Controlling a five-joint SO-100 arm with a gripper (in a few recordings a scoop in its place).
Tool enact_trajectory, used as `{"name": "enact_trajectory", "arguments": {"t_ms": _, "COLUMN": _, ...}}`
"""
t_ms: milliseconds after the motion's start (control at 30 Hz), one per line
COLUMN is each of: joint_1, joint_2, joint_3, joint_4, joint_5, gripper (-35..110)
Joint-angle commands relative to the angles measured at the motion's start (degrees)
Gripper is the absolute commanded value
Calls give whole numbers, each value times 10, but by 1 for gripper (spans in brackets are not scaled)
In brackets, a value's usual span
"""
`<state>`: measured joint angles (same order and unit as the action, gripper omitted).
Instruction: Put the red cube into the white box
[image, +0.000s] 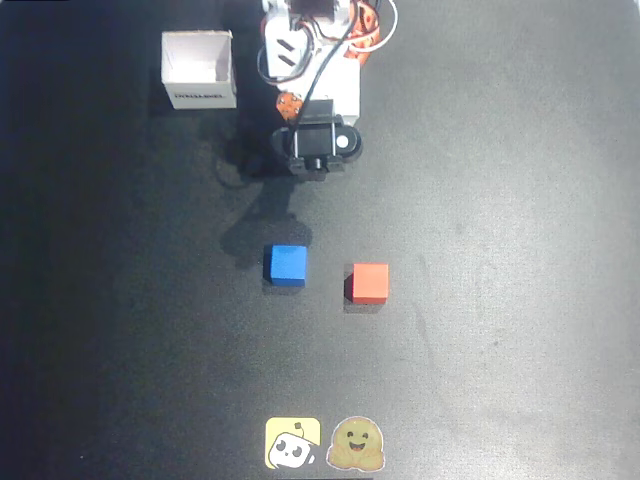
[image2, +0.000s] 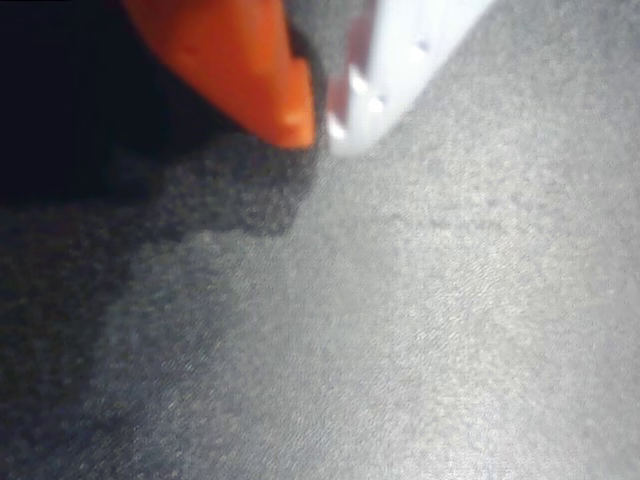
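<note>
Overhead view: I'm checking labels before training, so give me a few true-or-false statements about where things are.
1. The red cube lies right of the blue cube. True.
2. The red cube is inside the white box. False: it lies on the table.
3. The two cubes touch. False: a gap separates them.
4. The pincer holds nothing in the wrist view. True.
5. The box stands at the top left. True.
</note>
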<state>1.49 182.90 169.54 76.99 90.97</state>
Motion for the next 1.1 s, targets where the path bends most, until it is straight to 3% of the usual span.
{"name": "enact_trajectory", "arguments": {"t_ms": 0, "joint_1": 4, "joint_2": 3, "joint_3": -3, "joint_4": 3, "joint_5": -4, "gripper": 0}}
{"name": "enact_trajectory", "arguments": {"t_ms": 667, "joint_1": 2, "joint_2": 3, "joint_3": -4, "joint_4": -10, "joint_5": -7, "gripper": 0}}
{"name": "enact_trajectory", "arguments": {"t_ms": 833, "joint_1": -18, "joint_2": -16, "joint_3": -79, "joint_4": -25, "joint_5": -4, "gripper": 0}}
{"name": "enact_trajectory", "arguments": {"t_ms": 967, "joint_1": -33, "joint_2": -261, "joint_3": -232, "joint_4": -71, "joint_5": 6, "gripper": 0}}
{"name": "enact_trajectory", "arguments": {"t_ms": 1067, "joint_1": -45, "joint_2": -519, "joint_3": -442, "joint_4": -40, "joint_5": 5, "gripper": 0}}
